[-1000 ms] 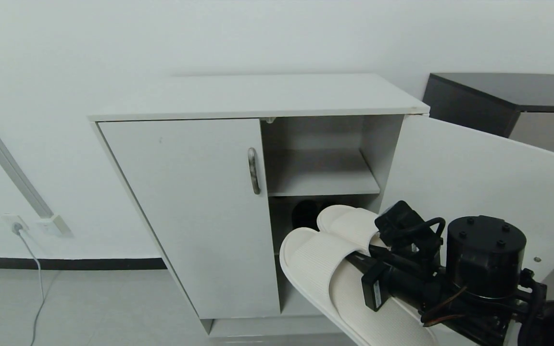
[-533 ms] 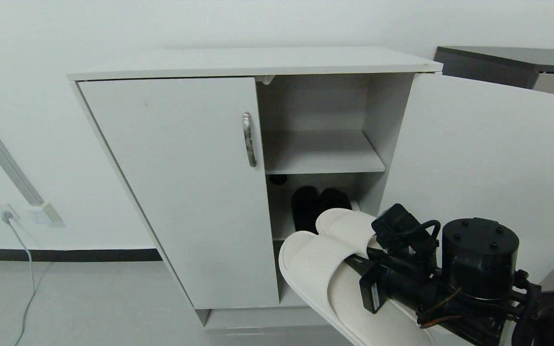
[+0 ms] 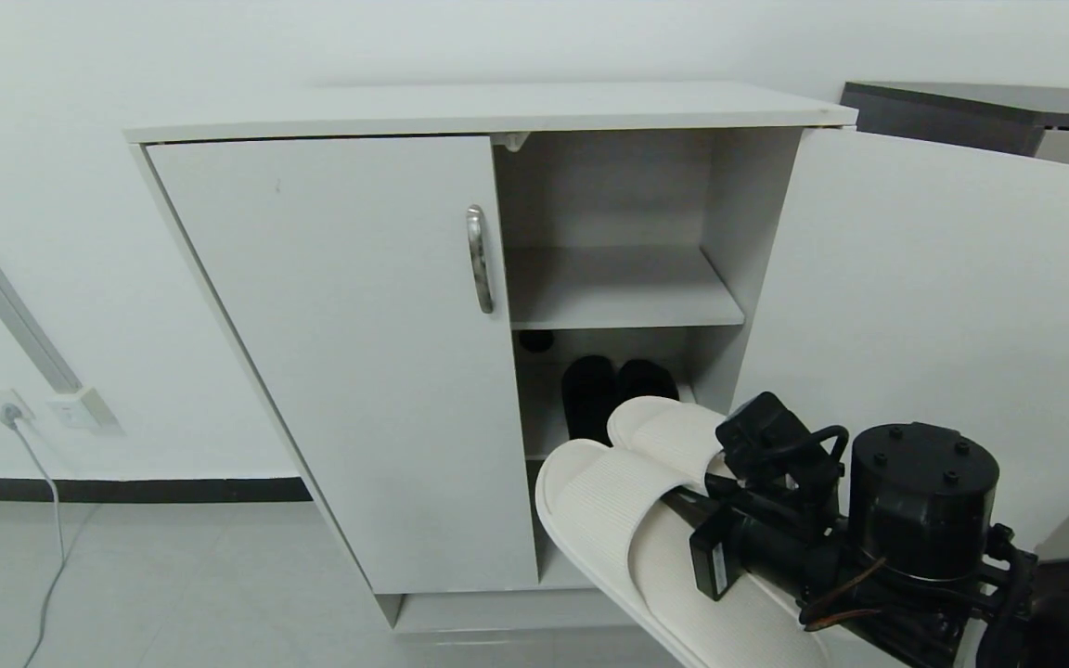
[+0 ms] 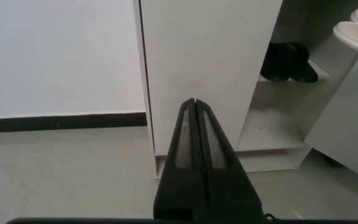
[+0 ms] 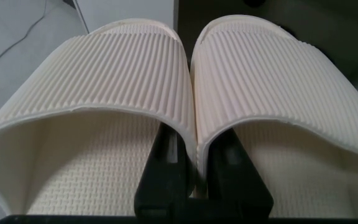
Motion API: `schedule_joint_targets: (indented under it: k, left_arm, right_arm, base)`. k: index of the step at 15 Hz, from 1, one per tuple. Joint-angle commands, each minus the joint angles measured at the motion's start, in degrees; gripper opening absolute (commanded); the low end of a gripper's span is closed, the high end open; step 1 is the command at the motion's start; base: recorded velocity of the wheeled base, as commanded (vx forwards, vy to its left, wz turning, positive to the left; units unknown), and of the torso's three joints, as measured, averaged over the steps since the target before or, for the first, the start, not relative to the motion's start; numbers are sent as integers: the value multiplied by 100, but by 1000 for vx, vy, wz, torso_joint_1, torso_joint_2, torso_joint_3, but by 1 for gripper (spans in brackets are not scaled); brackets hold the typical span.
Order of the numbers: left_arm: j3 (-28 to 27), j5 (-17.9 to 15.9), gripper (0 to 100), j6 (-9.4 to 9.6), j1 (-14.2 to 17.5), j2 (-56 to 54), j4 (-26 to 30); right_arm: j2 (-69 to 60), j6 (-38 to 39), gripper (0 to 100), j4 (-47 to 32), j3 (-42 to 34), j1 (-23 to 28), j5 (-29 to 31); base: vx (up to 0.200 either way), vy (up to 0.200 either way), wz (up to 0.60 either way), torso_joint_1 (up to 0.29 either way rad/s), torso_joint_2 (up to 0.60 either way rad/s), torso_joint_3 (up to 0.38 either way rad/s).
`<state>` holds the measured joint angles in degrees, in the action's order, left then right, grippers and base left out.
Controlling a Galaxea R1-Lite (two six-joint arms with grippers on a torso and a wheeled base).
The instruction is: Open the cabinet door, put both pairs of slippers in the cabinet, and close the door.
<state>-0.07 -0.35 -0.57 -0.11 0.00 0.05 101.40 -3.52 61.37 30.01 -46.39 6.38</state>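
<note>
I see the right door (image 3: pixel 943 306) swung open and the black slippers (image 3: pixel 613 390) on the lower shelf of the cabinet (image 3: pixel 330 371). My right gripper (image 3: pixel 692 501) pinches the white slippers (image 3: pixel 627 520) by their inner edges, just near that opening. Placing them and closing the door are left. My left gripper (image 4: pixel 194 134) is pressed together, empty.

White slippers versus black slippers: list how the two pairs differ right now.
Colour: the white slippers are cream and ribbed; the black slippers are dark.
Place: the white slippers are held by the right gripper outside the cabinet; the black slippers rest on a shelf inside.
Pose: the white slippers tilt, toes toward the cabinet; the black slippers lie flat.
Shared: each pair sits side by side.
</note>
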Motion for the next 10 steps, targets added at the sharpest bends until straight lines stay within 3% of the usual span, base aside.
schedule_joint_targets:
  k: [1,3,5,6,10]
  left_arm:
    - [7,0,0,-4,2,0,4]
    - [-1,0,0,-4,2,0,4]
    - [-1,0,0,5,2,0,4]
    - [-1,-9,0,5,2,9,4]
    - [-1,-9,0,13,2,0,-5]
  right_arm:
    - [108,-8,0,51,22,-2,30]
    - [319,-17,0,306,242,-20,435]
    - [547,45,0,156,813,-178,1428]
    - [583,97,0,16,954,-195,1604]
    - [600,1082,0,-1944,2263,-538,2693]
  base:
    - [0,0,0,0,0,0]
    - [0,0,0,0,0,0]
    - [0,0,0,0,0,0]
    - [0,0,0,0,0,0]
    - [0,0,0,0,0,0]
